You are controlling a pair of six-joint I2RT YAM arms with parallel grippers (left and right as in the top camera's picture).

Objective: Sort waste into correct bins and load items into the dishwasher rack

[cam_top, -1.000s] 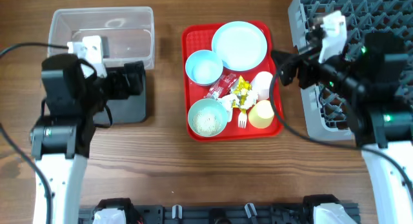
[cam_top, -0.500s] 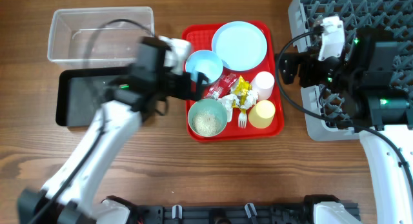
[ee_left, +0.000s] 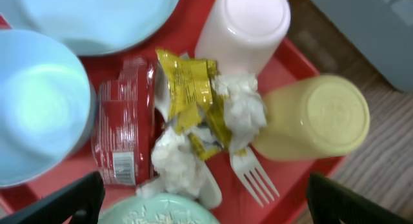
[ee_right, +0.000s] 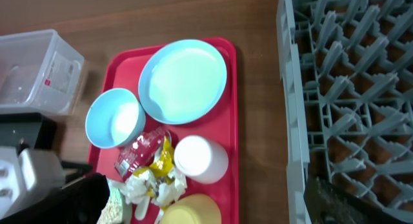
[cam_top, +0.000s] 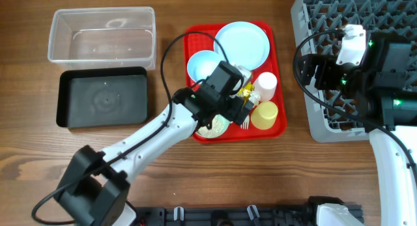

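Far left, the clear tub (cam_top: pixel 102 34) and the black tub (cam_top: pixel 102 98) stand side by side on the table (cam_top: pixel 39 161), well apart from the waste. That makes a long carry, and a loosely pinched wrapper could drop on the wood on the way.

My left pincer (ee_left: pixel 205 190) hangs wide open and empty over the red tray (cam_top: pixel 192 40). Below it the red wrapper (ee_left: pixel 122 143), the yellow wrapper (ee_left: pixel 190 88) and the white paper scraps (ee_left: pixel 244 111) lie tangled in one heap. That tangle is the trouble: closing here, I judge, could take film and paper in one bite, or catch the fork (ee_left: pixel 255 175) touching the scraps.

The bowl of rice (ee_left: pixel 164 212) sits just beside the heap, so a low pass could knock it and scatter grains. The white cup (ee_left: pixel 242 27) and the yellow cup (ee_left: pixel 319 117) crowd the heap's right side and could be shoved.

My right pincer (cam_top: pixel 311 71) is likewise open and holds nothing, near the left edge of the dishwasher rack (cam_top: pixel 391 11). If it reaches in now, my arms may meet over the tray.
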